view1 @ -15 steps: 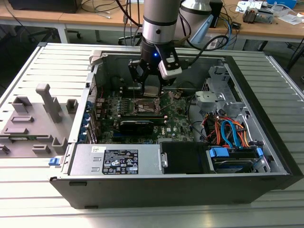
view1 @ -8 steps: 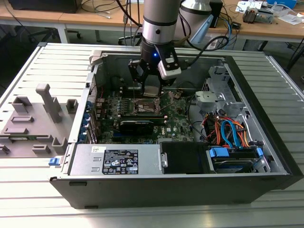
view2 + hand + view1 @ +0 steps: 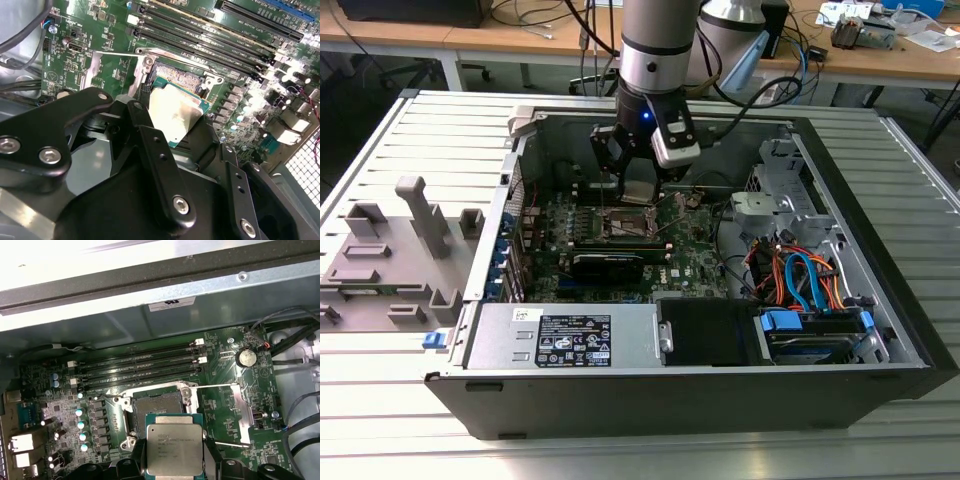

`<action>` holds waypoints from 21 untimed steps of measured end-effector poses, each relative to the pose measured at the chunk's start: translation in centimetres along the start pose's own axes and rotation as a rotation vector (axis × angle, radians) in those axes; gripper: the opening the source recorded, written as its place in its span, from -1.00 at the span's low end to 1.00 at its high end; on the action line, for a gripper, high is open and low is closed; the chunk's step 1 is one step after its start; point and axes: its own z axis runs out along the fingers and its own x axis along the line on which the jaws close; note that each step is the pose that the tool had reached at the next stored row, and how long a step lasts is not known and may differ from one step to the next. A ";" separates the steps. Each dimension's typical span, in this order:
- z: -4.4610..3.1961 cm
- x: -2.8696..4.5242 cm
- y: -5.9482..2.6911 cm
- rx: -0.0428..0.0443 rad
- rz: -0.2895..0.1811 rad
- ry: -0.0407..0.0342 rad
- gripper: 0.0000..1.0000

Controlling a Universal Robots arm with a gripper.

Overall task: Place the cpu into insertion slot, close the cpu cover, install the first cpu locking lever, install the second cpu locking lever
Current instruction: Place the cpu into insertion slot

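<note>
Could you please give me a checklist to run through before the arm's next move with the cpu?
1. Grip, gripper shut on cpu: ok.
2. cpu cover swung open, off the socket: ok.
3. Empty socket: ok.
4. cpu seated in socket: not ok, held above it.
5. cpu squared to socket: cannot tell.

Wood desks point(image 3: 400, 35) in bkgd — ribbed metal table point(image 3: 370, 400).

The arm point(image 3: 658, 40) hangs vertical at the far middle of the scene, wrist pointing straight down; the end effector point(image 3: 638, 190) has its black fingers point(image 3: 145, 130) clamped on opposite edges of the cpu point(image 3: 174, 450)
</note>
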 end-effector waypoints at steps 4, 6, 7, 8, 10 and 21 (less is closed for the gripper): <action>0.01 0.00 0.00 -0.0002 0.009 -0.0001 0.09; 0.02 0.00 0.00 -0.0003 0.014 -0.0001 0.09; 0.02 0.00 0.00 -0.0004 0.017 -0.0002 0.09; 0.03 0.00 0.00 -0.0004 0.020 -0.0002 0.09; 0.04 0.00 0.00 -0.0006 0.027 -0.0003 0.09; 0.12 0.00 0.00 -0.0017 0.085 -0.0008 0.09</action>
